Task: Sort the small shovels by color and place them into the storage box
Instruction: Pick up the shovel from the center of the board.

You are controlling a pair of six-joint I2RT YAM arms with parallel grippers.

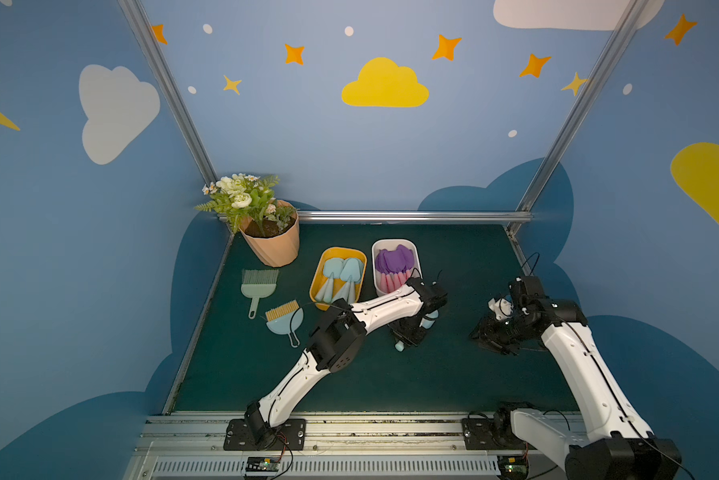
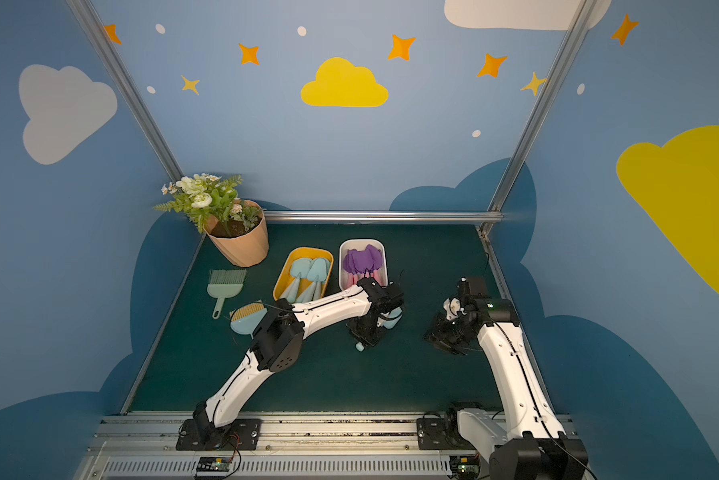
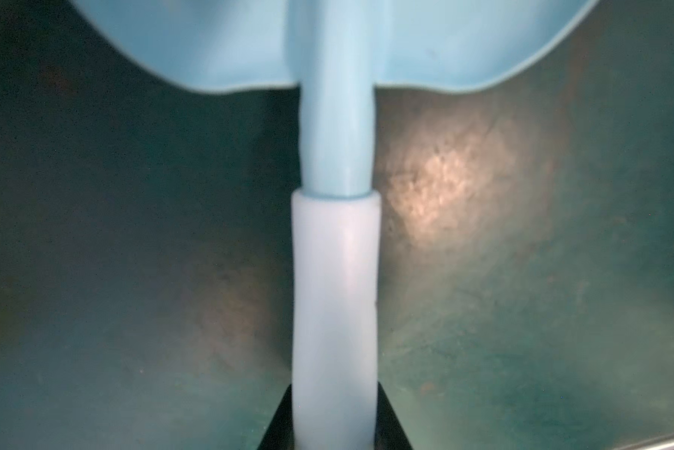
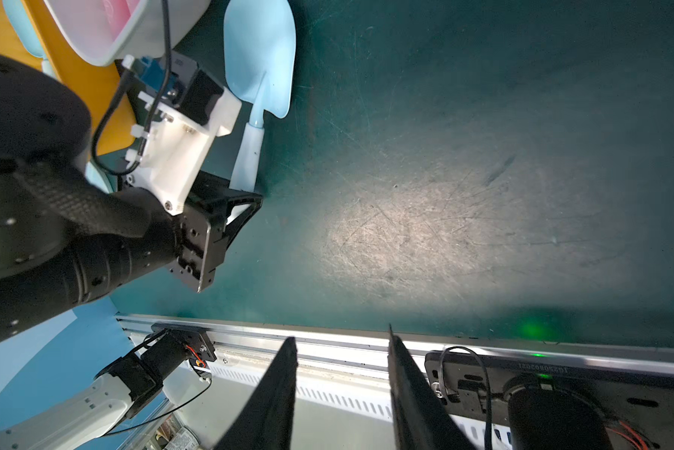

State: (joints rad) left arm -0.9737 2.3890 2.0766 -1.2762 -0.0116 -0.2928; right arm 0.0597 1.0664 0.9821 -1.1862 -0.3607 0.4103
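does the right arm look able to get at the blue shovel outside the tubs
Likely not cleanly: the left claw grips the blue shovel by its handle, crowding it; only the blade is free.

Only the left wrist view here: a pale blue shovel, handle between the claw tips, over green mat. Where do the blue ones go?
Observer: Your pale blue shovel belongs in the yellow box, where blue shovels already lie.
Operator: And the purple ones?
Observer: Purple shovels lie in the white box, beside the yellow one.
Operator: Right claw busy?
Observer: No, the right claw is open and empty.
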